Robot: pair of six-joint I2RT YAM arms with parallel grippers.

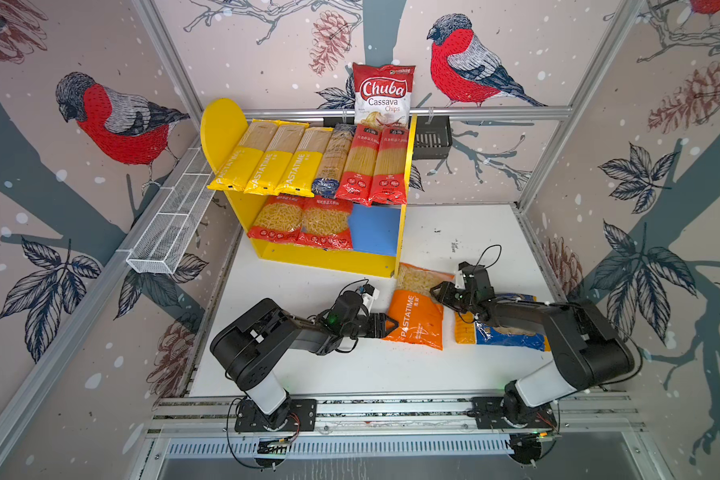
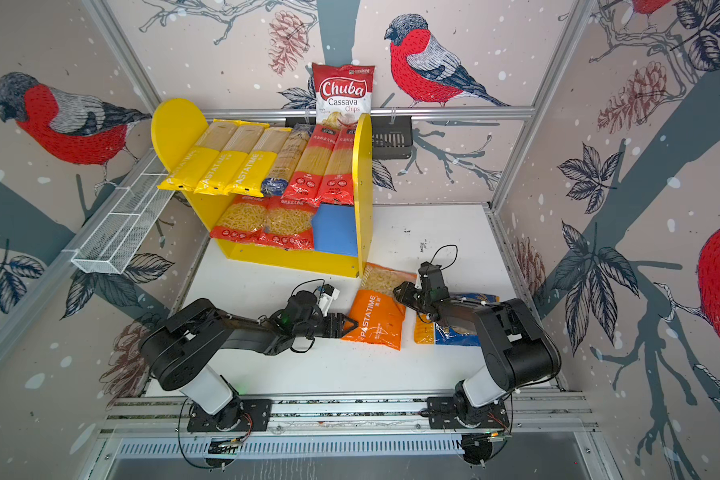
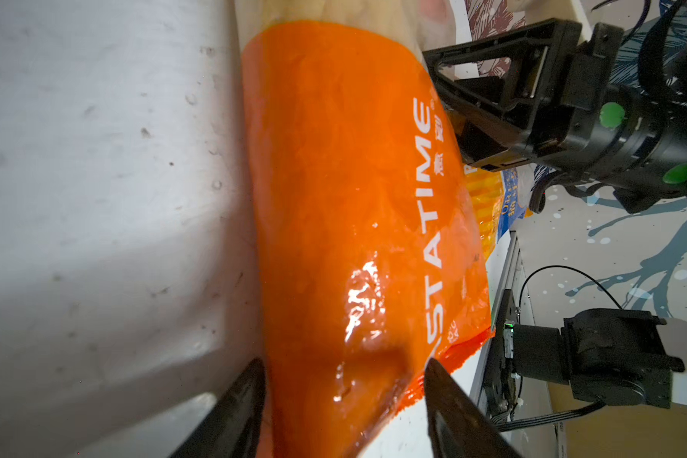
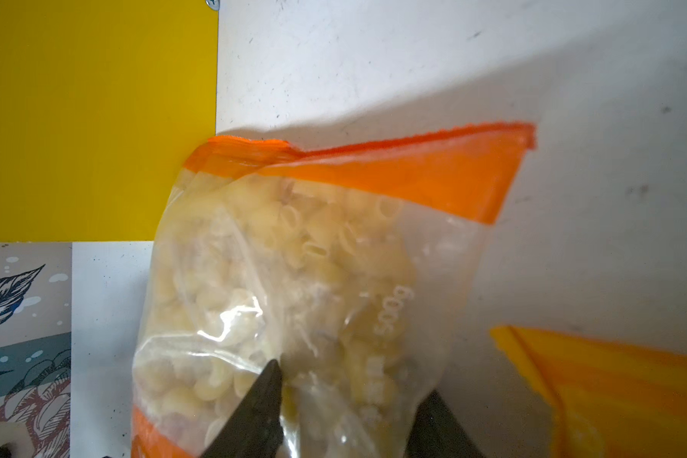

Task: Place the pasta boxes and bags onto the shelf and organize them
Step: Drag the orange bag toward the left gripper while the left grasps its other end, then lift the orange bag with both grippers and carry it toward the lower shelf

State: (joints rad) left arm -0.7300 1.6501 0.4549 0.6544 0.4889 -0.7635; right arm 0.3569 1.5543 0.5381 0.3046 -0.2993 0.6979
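An orange PASTATIME macaroni bag lies on the white table beside the front right corner of the shelf. My left gripper is closing on its orange near-left edge, which creases between the fingers. My right gripper is closing on the clear macaroni part from the right. A blue-orange bag lies partly under the right arm. Several long spaghetti packs fill the upper tier. Two red macaroni bags sit on the blue lower board.
A red-white Chuba chips bag stands behind the shelf above a black slotted basket. A white wire-mesh basket hangs on the left wall rail. The shelf's yellow side panel is close to the orange bag's far end.
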